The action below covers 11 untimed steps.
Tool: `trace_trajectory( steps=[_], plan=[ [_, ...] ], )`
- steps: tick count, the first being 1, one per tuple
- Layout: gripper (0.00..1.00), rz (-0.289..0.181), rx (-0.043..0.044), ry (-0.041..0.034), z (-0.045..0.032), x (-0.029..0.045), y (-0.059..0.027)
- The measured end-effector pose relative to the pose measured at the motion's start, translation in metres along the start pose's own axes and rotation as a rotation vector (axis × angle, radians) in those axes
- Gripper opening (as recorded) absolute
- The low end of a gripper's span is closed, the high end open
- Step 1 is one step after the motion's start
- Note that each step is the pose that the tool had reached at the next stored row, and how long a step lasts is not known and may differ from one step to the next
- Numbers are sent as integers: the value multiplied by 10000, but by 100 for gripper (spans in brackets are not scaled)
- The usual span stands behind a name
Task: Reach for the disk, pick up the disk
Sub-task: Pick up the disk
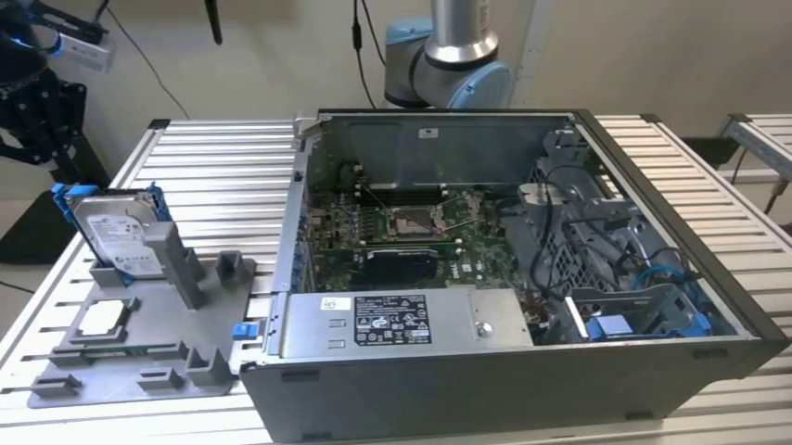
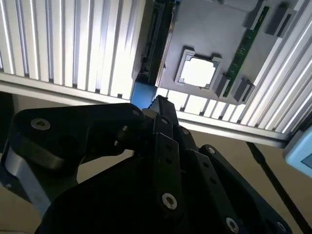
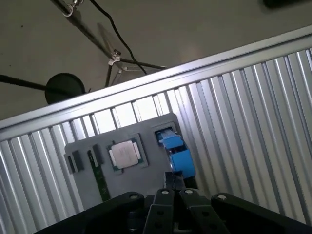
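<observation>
The disk (image 1: 114, 229), a silver-grey hard drive with a white label in a blue bracket, stands tilted in a slot at the far end of the grey fixture (image 1: 143, 357), on the exterior view's left. My black gripper (image 1: 35, 130) hangs above and to the left of it, off the table's edge and not touching it. In the first wrist view the disk (image 3: 176, 152) shows edge-on as a blue frame just beyond the gripper (image 3: 173, 183). In the second wrist view the disk's dark edge (image 2: 155, 44) lies past the gripper (image 2: 158, 105).
A small square silver chip (image 1: 104, 316) sits in the fixture nearer the front, seen also as chip (image 2: 197, 72) and chip (image 3: 126, 153). An open computer case (image 1: 495, 278) takes up the slatted table's middle. Cables and a stand lie on the floor (image 3: 63, 87).
</observation>
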State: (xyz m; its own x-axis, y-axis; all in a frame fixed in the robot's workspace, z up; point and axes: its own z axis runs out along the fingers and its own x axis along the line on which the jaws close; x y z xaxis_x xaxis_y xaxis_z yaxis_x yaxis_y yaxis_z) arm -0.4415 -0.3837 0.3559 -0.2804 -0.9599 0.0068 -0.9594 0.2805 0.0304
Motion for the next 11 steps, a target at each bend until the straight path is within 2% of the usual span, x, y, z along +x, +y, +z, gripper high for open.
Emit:
trace_trajectory(
  steps=[11],
  plan=[
    [0, -1924, 44, 74, 1, 0, 0]
  ],
)
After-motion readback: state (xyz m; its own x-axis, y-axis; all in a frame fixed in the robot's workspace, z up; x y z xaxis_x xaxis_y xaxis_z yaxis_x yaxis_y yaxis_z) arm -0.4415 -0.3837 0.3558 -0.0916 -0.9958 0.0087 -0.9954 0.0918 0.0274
